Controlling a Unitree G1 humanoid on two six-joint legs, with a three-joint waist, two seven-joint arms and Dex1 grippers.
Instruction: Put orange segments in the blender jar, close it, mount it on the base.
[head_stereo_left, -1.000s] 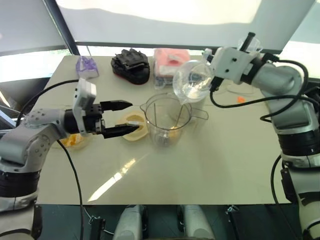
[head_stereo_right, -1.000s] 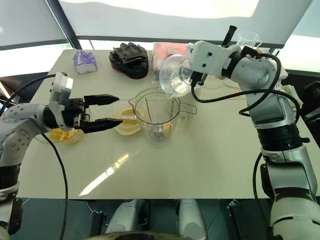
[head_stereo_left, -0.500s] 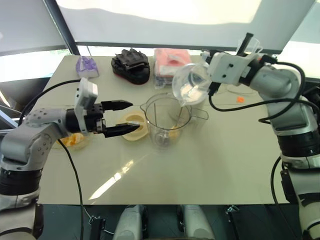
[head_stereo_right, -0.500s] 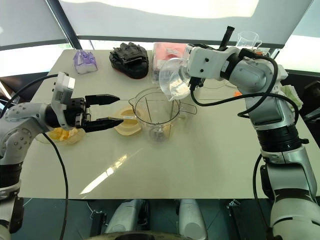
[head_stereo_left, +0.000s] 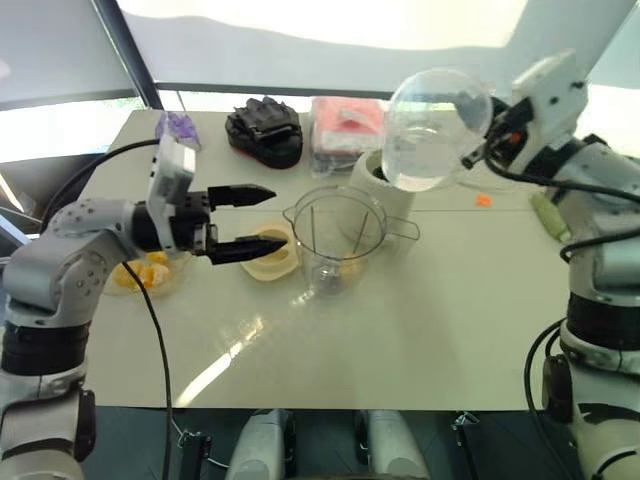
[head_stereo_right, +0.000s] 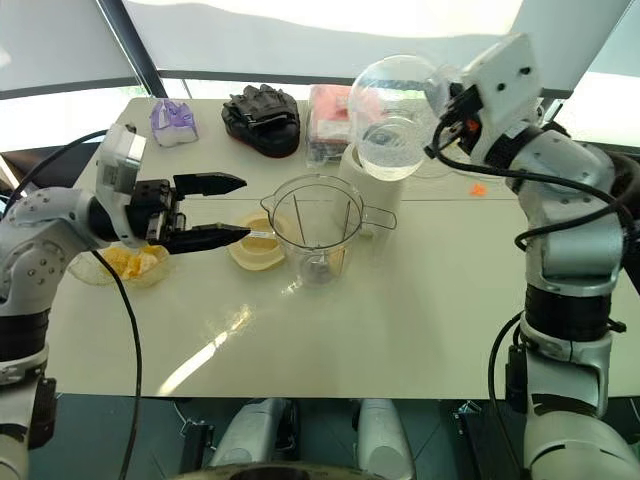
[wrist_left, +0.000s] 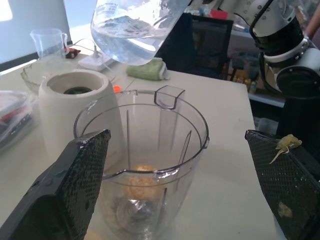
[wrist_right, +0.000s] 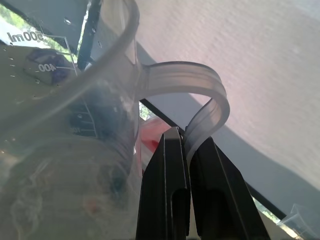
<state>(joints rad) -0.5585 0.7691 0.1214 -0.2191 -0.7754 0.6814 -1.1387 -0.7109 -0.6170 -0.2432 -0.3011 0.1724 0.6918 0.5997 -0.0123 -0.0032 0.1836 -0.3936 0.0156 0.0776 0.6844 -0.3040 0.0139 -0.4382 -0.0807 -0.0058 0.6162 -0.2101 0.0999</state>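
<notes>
From the head, my right pincer (head_stereo_left: 478, 150) is holding a measuring cup (head_stereo_left: 432, 130) up beyond the jar (head_stereo_left: 335, 240), which is standing between the lid (head_stereo_left: 268, 252) and the base (head_stereo_left: 385, 195). From my left wrist, my left pincer (wrist_left: 185, 185) is gaping in front of the jar, orange pieces (wrist_left: 140, 186) lying inside. From my right wrist, the fingers (wrist_right: 165, 190) are pinching the cup's handle. I think filling is ending; next comes putting the cup down and taking the lid.

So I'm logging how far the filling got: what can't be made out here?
- How many orange pieces lie in the blender jar: left wrist view, ribs and glare blur them.
- Measuring cup contents: right wrist view, too close.
</notes>
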